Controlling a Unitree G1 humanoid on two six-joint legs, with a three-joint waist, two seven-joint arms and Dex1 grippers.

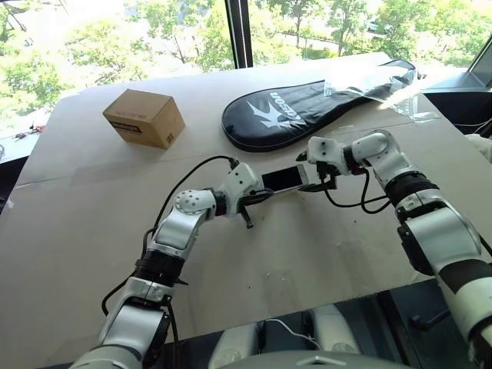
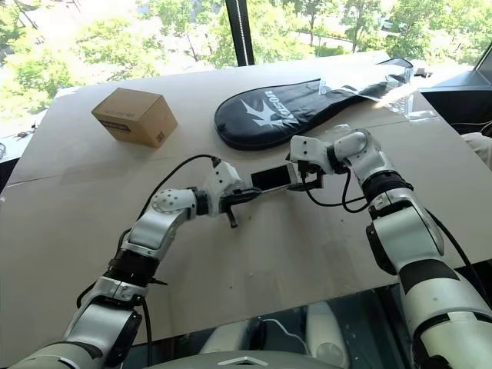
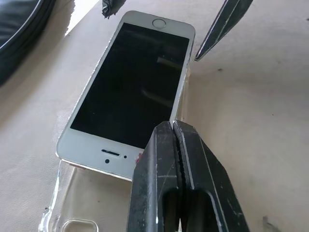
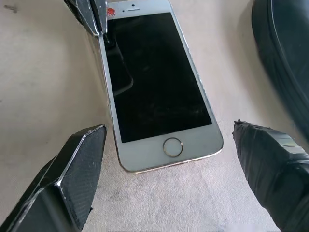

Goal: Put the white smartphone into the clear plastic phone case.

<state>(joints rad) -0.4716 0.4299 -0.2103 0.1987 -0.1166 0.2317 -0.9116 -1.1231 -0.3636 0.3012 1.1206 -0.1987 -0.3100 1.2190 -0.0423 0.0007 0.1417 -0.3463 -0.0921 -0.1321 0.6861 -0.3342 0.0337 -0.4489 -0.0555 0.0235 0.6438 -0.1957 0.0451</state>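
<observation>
The left end effector (image 3: 176,128) is clamped on the case (image 3: 72,212) rim beside the phone (image 3: 133,84); the right end effector (image 4: 169,164) stands apart around the phone's end.

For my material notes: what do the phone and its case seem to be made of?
White smartphone: glossy black glass front, shown by reflections; white face, probably painted glass or plastic; shiny, likely metal edge. Clear plastic phone case: transparent glossy plastic, since the table shows through.
</observation>
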